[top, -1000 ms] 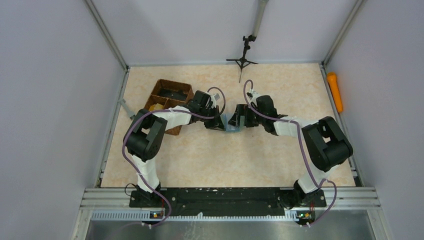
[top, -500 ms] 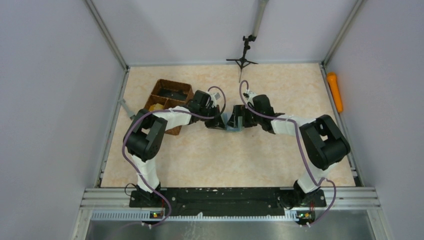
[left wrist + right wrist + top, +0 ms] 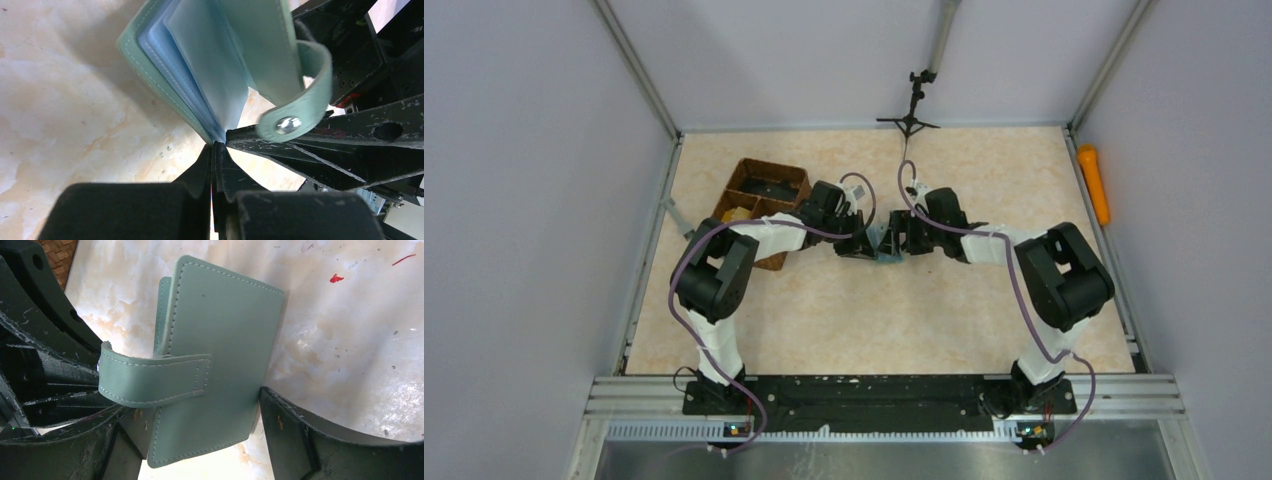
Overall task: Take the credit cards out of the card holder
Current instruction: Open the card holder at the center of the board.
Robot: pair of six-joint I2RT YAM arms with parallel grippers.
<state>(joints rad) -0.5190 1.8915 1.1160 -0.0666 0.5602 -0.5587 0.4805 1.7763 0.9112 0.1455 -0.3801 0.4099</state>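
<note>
The grey-green card holder (image 3: pixel 887 245) stands half open on the table between my two grippers. My left gripper (image 3: pixel 216 146) is shut on the lower edge of the holder (image 3: pixel 150 60), where the blue-grey clear sleeves (image 3: pixel 200 75) meet. The strap with its metal snap (image 3: pixel 286 124) hangs loose. My right gripper (image 3: pixel 200 440) is open, with the holder's outer cover (image 3: pixel 220 340) between its jaws; the right finger (image 3: pixel 300 435) touches the cover's edge. In the top view the left gripper (image 3: pixel 864 243) and right gripper (image 3: pixel 902 240) nearly meet. No credit card shows.
A brown wicker tray (image 3: pixel 759 200) with a yellow block (image 3: pixel 737 212) stands behind the left arm. An orange object (image 3: pixel 1093 183) lies by the right wall. A small black tripod (image 3: pixel 909 120) stands at the back.
My right gripper has closed a little at the holder, and the cover now sits between its jaws. The holder has folded narrower. The left gripper has kept its hold.
</note>
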